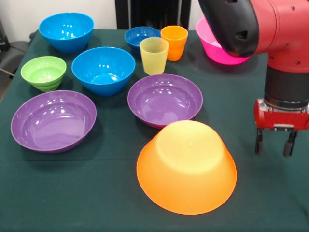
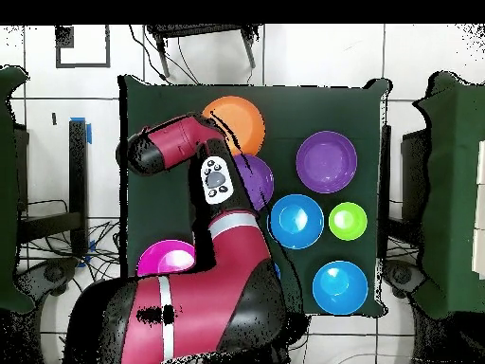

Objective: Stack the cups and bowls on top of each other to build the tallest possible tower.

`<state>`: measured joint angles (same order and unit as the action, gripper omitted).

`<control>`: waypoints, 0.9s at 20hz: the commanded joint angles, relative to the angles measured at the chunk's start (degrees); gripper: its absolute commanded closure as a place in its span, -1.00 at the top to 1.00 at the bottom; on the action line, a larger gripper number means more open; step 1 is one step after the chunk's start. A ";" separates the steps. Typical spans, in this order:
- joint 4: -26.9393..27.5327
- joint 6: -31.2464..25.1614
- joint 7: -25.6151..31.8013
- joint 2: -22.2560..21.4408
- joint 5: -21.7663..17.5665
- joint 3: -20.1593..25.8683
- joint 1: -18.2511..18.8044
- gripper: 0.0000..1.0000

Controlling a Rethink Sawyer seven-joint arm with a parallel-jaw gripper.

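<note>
The yellow-orange bowl (image 1: 187, 166) lies upside down, alone, nearest the front. Two purple bowls (image 1: 53, 121) (image 1: 165, 100), two bright blue bowls (image 1: 103, 70) (image 1: 66, 31), green bowl (image 1: 43, 73), dark blue bowl (image 1: 141, 37), pink bowl (image 1: 218, 44), yellow cup (image 1: 154, 55) and orange cup (image 1: 174, 42) stand upright, unstacked.

Front camera sits low and close at the table's (image 1: 58, 193) edge, facing the arm (image 1: 270, 29). Overhead camera looks straight down from high up; both cover the whole tabletop.

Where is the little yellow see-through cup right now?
In the front view, the yellow cup stands upright toward the table's far side, just in front of the orange cup and the small dark blue bowl. The arm hides it from overhead.
</note>
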<state>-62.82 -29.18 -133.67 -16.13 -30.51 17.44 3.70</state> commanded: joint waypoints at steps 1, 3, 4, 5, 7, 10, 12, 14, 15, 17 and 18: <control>-10.57 -1.60 7.68 -4.00 -1.76 0.79 2.27 1.00; -11.75 -0.98 6.94 -4.45 -2.11 0.46 2.34 1.00; -12.39 -0.63 6.45 -4.70 -2.32 0.17 2.22 1.00; -13.05 -0.23 5.74 -4.99 -2.56 -0.23 2.01 1.00; -14.39 0.73 3.93 -5.52 -3.02 -1.24 1.33 1.00; -16.54 2.38 1.50 -6.25 -3.52 -2.67 0.31 1.00; -17.75 3.05 -0.17 -6.83 -3.64 -3.87 -0.62 1.00; -18.85 3.49 -1.36 -7.55 -3.57 -4.98 -1.46 1.00; -19.36 3.55 -1.75 -7.97 -3.36 -5.44 -1.81 1.00; -22.17 4.37 -1.50 -10.74 -2.41 -5.12 -1.43 1.00; -23.12 3.81 -1.39 -12.38 -1.92 -5.30 -1.65 1.00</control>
<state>-77.23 -27.20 -133.67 -23.62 -30.58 13.65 3.40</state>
